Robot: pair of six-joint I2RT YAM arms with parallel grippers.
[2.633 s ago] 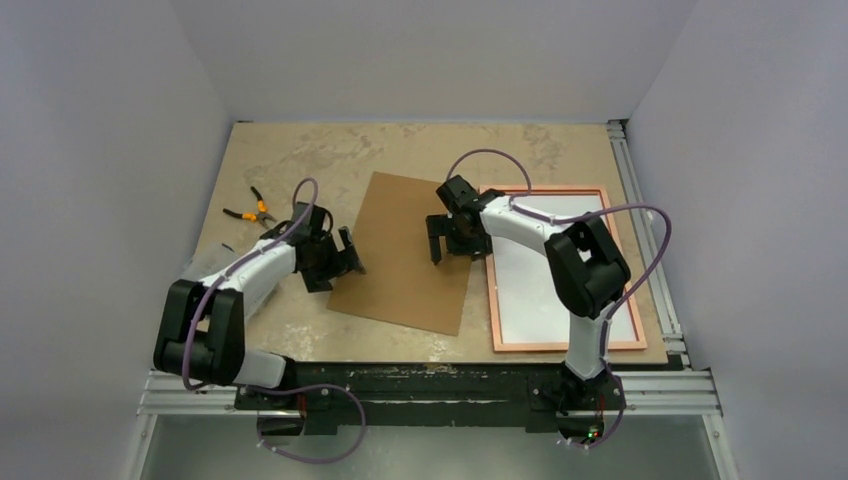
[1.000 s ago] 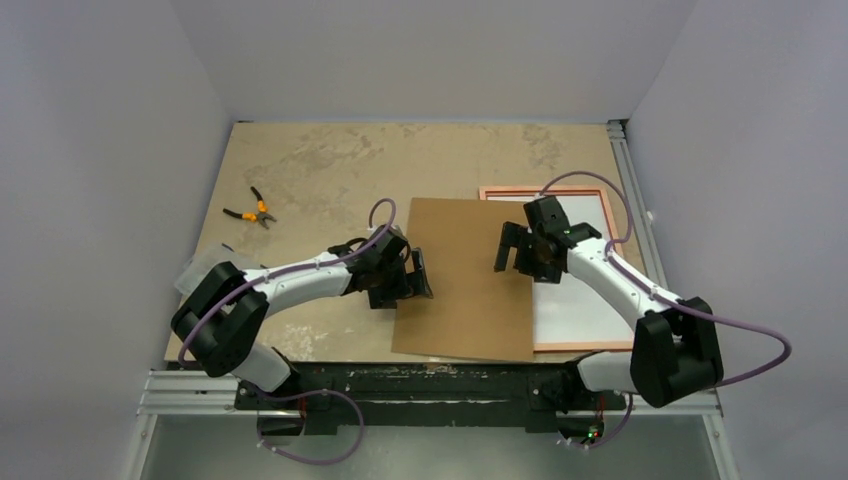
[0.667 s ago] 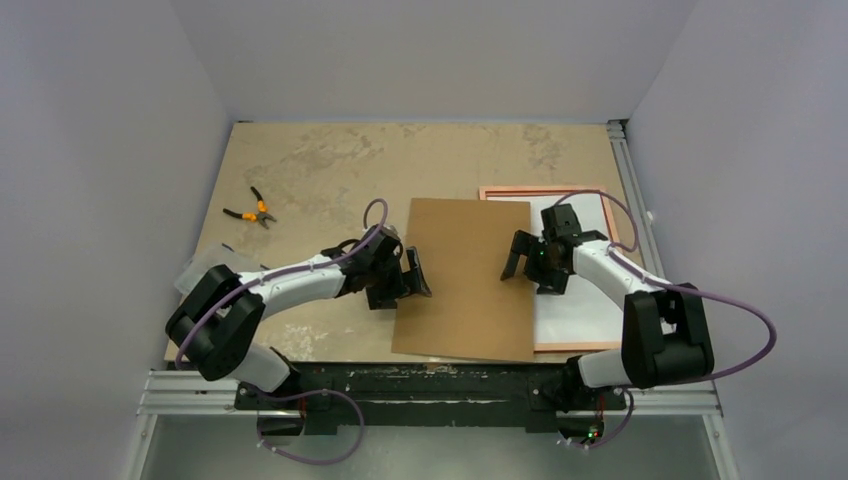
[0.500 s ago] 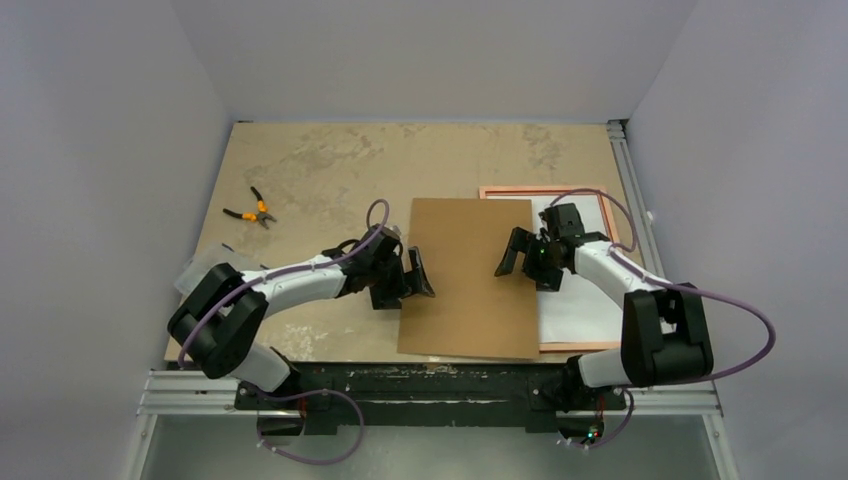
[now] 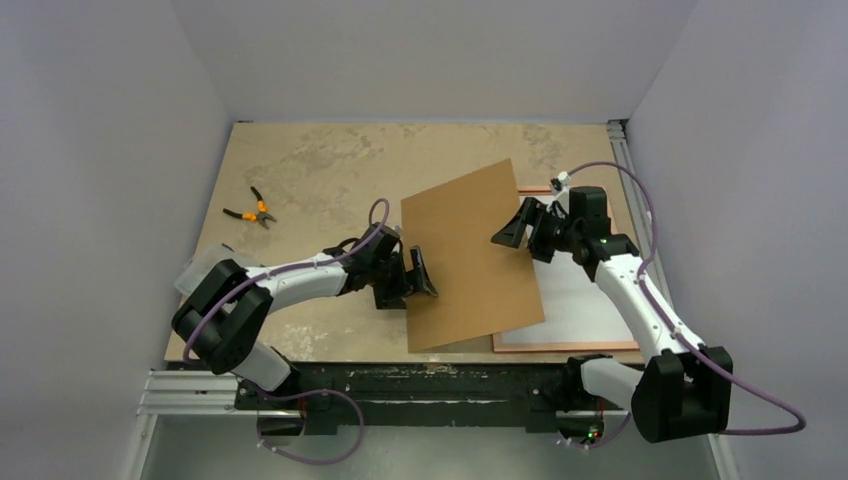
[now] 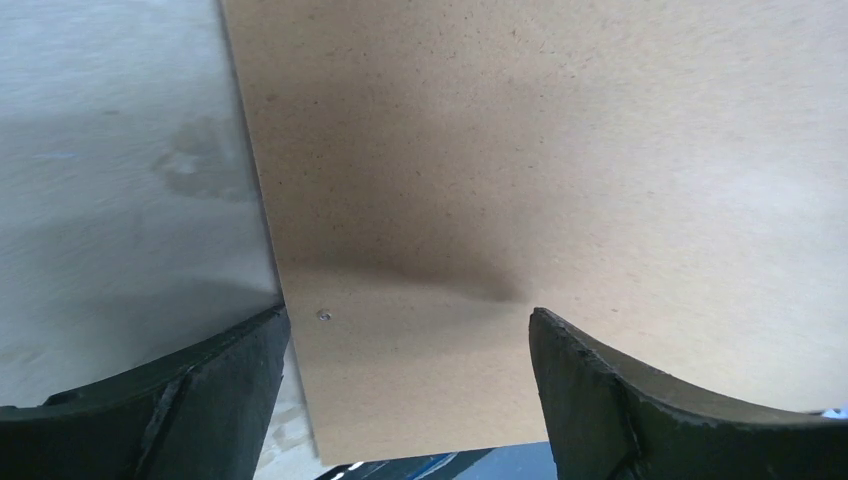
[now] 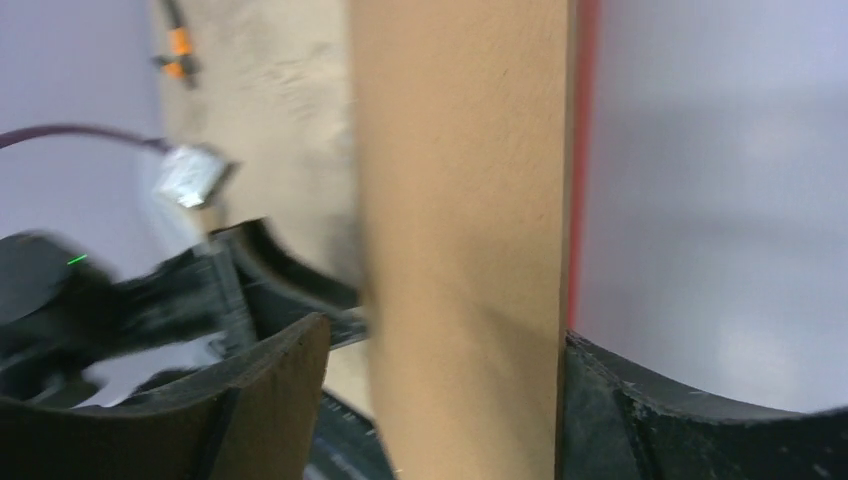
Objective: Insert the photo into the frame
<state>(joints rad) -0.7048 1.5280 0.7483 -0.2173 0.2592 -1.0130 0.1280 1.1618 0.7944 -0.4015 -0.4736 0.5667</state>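
The frame (image 5: 562, 347) lies flat at the right of the table, and the photo (image 5: 585, 300) lies inside it with its white reverse up. The brown backing board (image 5: 470, 255) overlaps the frame's left part and is tilted, its right far side raised. My right gripper (image 5: 512, 233) is open at the board's raised right edge, fingers either side of it. In the right wrist view the board (image 7: 460, 250) runs between the fingers beside the frame's red strip (image 7: 585, 150). My left gripper (image 5: 420, 280) is open at the board's left edge (image 6: 500, 200).
Orange-handled pliers (image 5: 250, 211) lie at the far left of the table. An aluminium rail (image 5: 640, 200) runs along the table's right edge. The left arm's body stretches low across the near left.
Both grippers slid the backing board right, from the table's middle onto the frame. In the last half second its right side rose and it turned, with the right gripper lifted.
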